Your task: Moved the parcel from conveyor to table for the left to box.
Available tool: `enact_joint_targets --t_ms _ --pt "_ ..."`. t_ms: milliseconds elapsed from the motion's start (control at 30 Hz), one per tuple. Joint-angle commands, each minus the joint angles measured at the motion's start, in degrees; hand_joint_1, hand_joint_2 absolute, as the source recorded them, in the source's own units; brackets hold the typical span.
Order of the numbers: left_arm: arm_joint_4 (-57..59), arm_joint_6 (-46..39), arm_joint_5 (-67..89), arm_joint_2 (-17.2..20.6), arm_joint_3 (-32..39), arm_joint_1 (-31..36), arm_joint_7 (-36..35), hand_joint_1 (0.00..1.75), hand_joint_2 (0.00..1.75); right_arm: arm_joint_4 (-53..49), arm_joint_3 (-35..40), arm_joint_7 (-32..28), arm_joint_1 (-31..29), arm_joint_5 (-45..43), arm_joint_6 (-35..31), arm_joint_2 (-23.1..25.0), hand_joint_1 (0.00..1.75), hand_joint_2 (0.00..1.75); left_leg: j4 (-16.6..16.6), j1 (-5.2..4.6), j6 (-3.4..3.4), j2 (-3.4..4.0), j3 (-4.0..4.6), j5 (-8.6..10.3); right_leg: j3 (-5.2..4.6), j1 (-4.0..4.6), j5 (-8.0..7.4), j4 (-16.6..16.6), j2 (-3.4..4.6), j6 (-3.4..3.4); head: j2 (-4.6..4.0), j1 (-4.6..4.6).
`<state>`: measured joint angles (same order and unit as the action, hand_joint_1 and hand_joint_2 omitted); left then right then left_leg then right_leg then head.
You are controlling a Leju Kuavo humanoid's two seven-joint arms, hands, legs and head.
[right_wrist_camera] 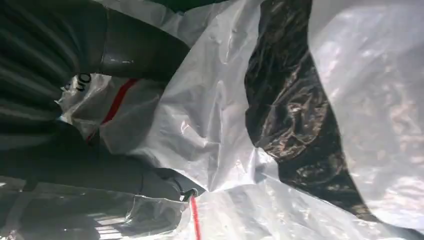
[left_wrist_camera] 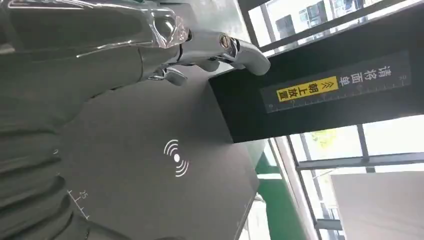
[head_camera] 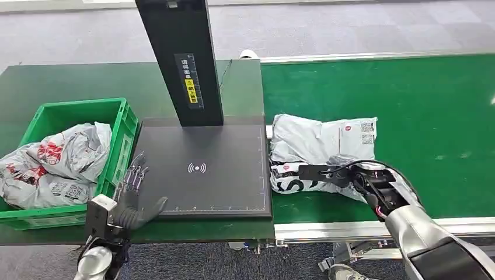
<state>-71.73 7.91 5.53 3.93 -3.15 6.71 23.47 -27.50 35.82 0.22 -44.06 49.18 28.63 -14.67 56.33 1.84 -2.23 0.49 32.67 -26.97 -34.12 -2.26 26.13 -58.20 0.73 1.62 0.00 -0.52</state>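
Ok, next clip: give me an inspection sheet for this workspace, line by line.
Surface: green conveyor; dark table with a black scanning pad.
Job's things: grey parcel on the conveyor beside the pad.
Job's box: green crate holding bagged parcels.
Hands: left hand open, at the pad's corner; right hand on the parcel, fingers pressed into the plastic; whether it grips it cannot be told.
Cables: black cable over the right wrist.
Surroundings: black post, grey floor.

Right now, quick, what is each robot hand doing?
Left hand: open, holding nothing, at the edge of the black pad.
Right hand: on the parcel on the belt; whether it grips it cannot be told.
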Motion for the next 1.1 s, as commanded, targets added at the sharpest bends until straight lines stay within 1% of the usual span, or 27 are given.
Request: enact_joint_targets --t_ms 33,100,167,200,233,300,367,400,433,500,567,800,933,967,1000,1033,1100 --pt "-1.2 0.4 0.5 -1.1 1.6 -1.8 -0.5 0.0 1.75 -2.1 3.7 -2.4 -1.8 -3.0 -3.8 0.4 1.75 1.75 0.0 -0.02 0.13 0.04 -0.08 -0.03 0.05 0.02 0.01 0.0 0.01 -0.15 0.0 0.0" --pt "-4.2 -0.4 0.8 -1.0 2.8 -4.6 0.4 0.0 1.75 -4.6 2.2 -3.0 -1.7 -4.6 -9.3 0.7 1.75 1.75 0.0 -0.03 0.08 0.08 -0.03 -0.03 -0.02 -0.01 0.0 0.0 0.06 -0.09 0.0 -0.02" --pt "-6.7 -0.5 0.8 -1.2 3.9 -6.9 1.2 0.0 1.75 -7.5 0.4 -2.4 -1.0 -5.5 -14.8 1.1 1.75 1.75 0.0 -0.03 0.13 0.26 -0.07 -0.07 -0.03 0.01 -0.01 0.0 0.19 -0.15 0.0 0.0" --pt "-7.1 -0.4 0.8 -1.2 4.1 -7.3 1.2 0.0 1.75 -8.0 0.3 -2.1 -1.0 -5.5 -15.1 1.2 1.75 1.75 0.0 -0.03 0.09 0.28 -0.04 -0.05 -0.06 -0.01 -0.01 0.0 0.17 -0.1 0.0 0.02" --pt "-8.0 -0.2 0.8 -1.3 4.5 -8.2 1.4 0.0 1.75 -10.1 -1.8 -1.7 -0.1 -6.4 -19.0 2.0 1.75 1.75 0.0 -0.02 0.14 0.37 -0.1 -0.09 -0.03 0.02 -0.01 0.0 0.23 -0.17 0.0 -0.02" --pt "-8.0 -0.2 0.8 -1.4 4.6 -8.2 1.4 0.0 1.75 -10.2 -1.8 -1.6 -0.1 -6.3 -19.1 2.1 1.75 1.75 0.0 -0.02 0.08 0.33 -0.05 -0.05 -0.08 0.01 -0.01 0.0 0.19 -0.11 0.0 0.02" --pt "-7.5 0.0 1.1 -1.8 5.3 -8.1 1.7 0.0 1.75 -12.3 -5.5 -2.0 0.9 -7.5 -23.0 3.6 1.75 1.75 0.0 -0.01 0.11 0.29 -0.07 -0.06 -0.06 0.03 -0.01 0.0 0.16 -0.16 0.0 0.02" --pt "-7.4 0.0 1.1 -1.7 5.4 -8.1 1.8 0.0 1.75 -12.6 -5.7 -2.0 0.9 -7.6 -23.3 3.9 1.75 1.75 0.0 0.0 0.08 0.24 -0.05 -0.04 -0.06 0.04 -0.01 0.0 0.13 -0.13 0.0 0.0" --pt "-7.1 -0.1 1.0 -1.9 5.7 -8.1 2.1 0.0 1.75 -13.6 -6.8 -2.1 1.2 -7.8 -24.9 4.3 1.75 1.75 -0.1 0.01 0.13 0.28 -0.11 -0.05 -0.02 0.06 -0.02 0.0 0.17 -0.19 0.0 0.02" --pt "-7.0 -0.1 1.1 -1.8 5.8 -8.1 2.2 0.0 1.75 -14.1 -7.1 -2.2 1.2 -7.9 -25.3 4.6 1.75 1.75 0.0 -0.02 0.08 0.25 -0.04 -0.04 -0.06 0.02 -0.01 0.0 0.15 -0.11 0.0 0.0" --pt "-7.0 -0.1 1.1 -1.9 6.3 -8.3 2.5 0.0 1.75 -15.1 -8.2 -2.1 1.4 -7.5 -27.3 5.2 1.75 1.75 0.0 -0.01 0.11 0.28 -0.05 -0.04 -0.06 0.03 -0.02 0.0 0.16 -0.14 0.0 0.0" --pt "-7.3 -0.1 0.9 -1.9 6.9 -8.5 2.8 0.0 1.75 -16.9 -9.8 -2.8 1.5 -7.2 -29.7 6.3 1.75 1.75 -0.1 -0.02 0.09 0.2 -0.06 -0.04 -0.04 0.02 0.0 0.0 0.12 -0.12 0.0 0.0" --pt "-7.5 -0.4 0.6 -1.9 7.3 -8.9 3.6 0.0 1.75 -21.2 -12.2 -3.2 2.5 -5.6 -35.5 6.9 1.75 1.75 -0.1 -0.01 0.14 0.21 -0.07 -0.04 -0.03 0.04 0.0 0.0 0.11 -0.19 0.0 0.0" --pt "-7.8 -1.7 0.6 -2.3 7.9 -8.9 4.7 0.0 1.75 -22.4 -12.7 -3.1 2.7 -4.9 -36.9 7.0 1.75 1.75 0.0 -0.01 0.12 0.19 -0.04 -0.04 -0.05 0.03 0.0 0.0 0.08 -0.15 0.0 0.0" --pt "-7.8 -1.7 0.6 -2.3 7.8 -8.9 4.7 0.0 1.75 -22.4 -12.7 -3.1 2.6 -4.9 -36.8 7.1 1.75 1.75 0.0 -0.01 0.09 0.19 -0.01 -0.03 -0.07 0.03 0.0 0.0 0.09 -0.12 0.0 0.0" --pt "-8.3 -5.3 1.1 -3.2 8.7 -8.6 6.5 0.0 1.75 -24.1 -13.3 -3.2 3.2 -4.1 -37.8 7.0 1.75 1.75 0.0 -0.01 0.13 0.18 -0.05 -0.04 -0.04 0.04 0.01 0.0 0.07 -0.18 0.0 0.02" --pt "-8.6 -7.6 0.6 -3.8 9.0 -8.1 7.2 0.0 1.75 -25.0 -13.7 -3.8 3.4 -3.7 -37.9 7.3 1.75 1.75 0.0 0.0 0.09 0.13 0.0 -0.02 -0.07 0.04 0.0 0.0 0.04 -0.12 0.0 0.0"
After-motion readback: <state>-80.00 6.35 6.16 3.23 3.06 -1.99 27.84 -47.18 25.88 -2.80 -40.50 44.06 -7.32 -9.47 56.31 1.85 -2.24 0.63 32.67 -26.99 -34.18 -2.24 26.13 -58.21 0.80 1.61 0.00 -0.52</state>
